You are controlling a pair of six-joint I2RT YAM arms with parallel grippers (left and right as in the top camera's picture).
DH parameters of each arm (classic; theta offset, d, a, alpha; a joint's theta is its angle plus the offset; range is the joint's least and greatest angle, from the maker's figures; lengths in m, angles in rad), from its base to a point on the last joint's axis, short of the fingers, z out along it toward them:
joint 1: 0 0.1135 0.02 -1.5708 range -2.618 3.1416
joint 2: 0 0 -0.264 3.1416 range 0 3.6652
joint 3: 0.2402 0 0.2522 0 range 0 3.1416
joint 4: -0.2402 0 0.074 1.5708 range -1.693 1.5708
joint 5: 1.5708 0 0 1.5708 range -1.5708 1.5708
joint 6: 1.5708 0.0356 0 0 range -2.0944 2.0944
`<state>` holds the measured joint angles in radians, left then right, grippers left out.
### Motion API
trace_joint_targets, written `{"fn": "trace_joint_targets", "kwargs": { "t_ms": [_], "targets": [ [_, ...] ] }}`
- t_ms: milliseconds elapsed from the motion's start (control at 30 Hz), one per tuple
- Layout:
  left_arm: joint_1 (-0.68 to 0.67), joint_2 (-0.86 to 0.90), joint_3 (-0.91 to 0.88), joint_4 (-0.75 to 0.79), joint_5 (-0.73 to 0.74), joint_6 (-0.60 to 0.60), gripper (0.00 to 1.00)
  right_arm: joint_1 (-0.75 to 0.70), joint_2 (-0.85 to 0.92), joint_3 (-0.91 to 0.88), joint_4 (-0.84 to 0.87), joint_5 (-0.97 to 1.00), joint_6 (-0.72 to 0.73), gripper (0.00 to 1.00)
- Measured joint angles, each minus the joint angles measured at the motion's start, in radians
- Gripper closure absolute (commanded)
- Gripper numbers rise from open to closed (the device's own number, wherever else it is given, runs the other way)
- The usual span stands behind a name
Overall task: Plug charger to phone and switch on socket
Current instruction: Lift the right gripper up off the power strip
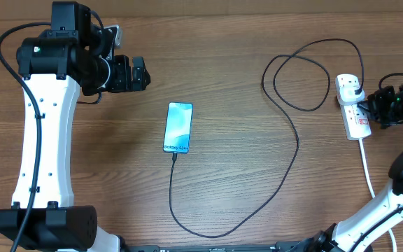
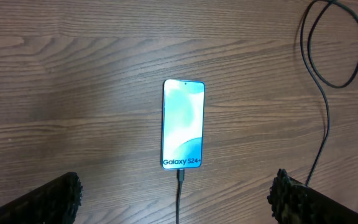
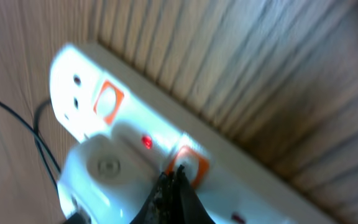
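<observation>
Wood-grain tabletop [image 1: 257, 70]: slim blue-screened smartphone [image 1: 178, 127] at centre, thin black charger cable [image 1: 296, 150] in its lower end. At three o'clock the right gripper [image 3: 174, 179], pinched shut on nothing, touches an orange rocker switch [image 3: 193, 163] on the white power strip [image 1: 359, 124]; press squarely, lest it skid. At ten o'clock the left gripper [image 1: 140, 73] gapes empty.

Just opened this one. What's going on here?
The charger cable runs into the bottom edge of the phone, which lies screen-up in the middle of the table. The right gripper is shut, its tips at one of the orange switches on the socket at the table's right side. Whether that switch is pressed yet I cannot tell. The left gripper is open, apart from the phone and holding nothing.
</observation>
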<state>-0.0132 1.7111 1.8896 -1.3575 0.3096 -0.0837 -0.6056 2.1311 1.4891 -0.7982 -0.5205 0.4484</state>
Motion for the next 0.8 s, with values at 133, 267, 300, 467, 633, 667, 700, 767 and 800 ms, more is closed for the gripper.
{"fn": "trace_joint_targets", "kwargs": {
  "t_ms": [133, 267, 300, 467, 633, 667, 700, 767, 800],
  "targets": [
    [0.0, 0.0, 0.0, 0.0, 0.0, 0.0, 0.0, 0.051, -0.008, -0.025, -0.048, -0.052, -0.005, 0.96],
    [0.0, 0.0, 0.0, 0.0, 0.0, 0.0, 0.0, 0.117, 0.025, -0.057, -0.048, -0.057, 0.006, 0.96],
    [0.0, 0.0, 0.0, 0.0, -0.001, 0.0, 0.0, 0.109, 0.018, -0.055, -0.04, -0.05, 0.003, 0.96],
    [0.0, 0.0, 0.0, 0.0, -0.001, 0.0, 0.01, 0.092, 0.027, -0.057, -0.043, -0.092, 0.0, 0.96],
    [0.0, 0.0, 0.0, 0.0, -0.001, 0.0, 0.0, 0.065, 0.025, -0.057, -0.033, -0.129, -0.002, 0.96],
    [0.0, 0.0, 0.0, 0.0, -0.001, 0.0, 0.0, 0.053, 0.02, -0.057, -0.031, -0.14, -0.004, 0.96],
    [0.0, 0.0, 0.0, 0.0, -0.001, 0.0, 0.0, 0.04, 0.014, -0.057, -0.032, -0.146, -0.005, 0.96],
    [0.0, 0.0, 0.0, 0.0, -0.001, 0.0, 0.0, -0.006, -0.016, -0.054, -0.043, -0.145, -0.004, 0.96],
    [0.0, 0.0, 0.0, 0.0, -0.001, 0.0, 0.0, -0.029, -0.031, -0.051, -0.047, -0.124, -0.003, 0.96]
  ]
}}
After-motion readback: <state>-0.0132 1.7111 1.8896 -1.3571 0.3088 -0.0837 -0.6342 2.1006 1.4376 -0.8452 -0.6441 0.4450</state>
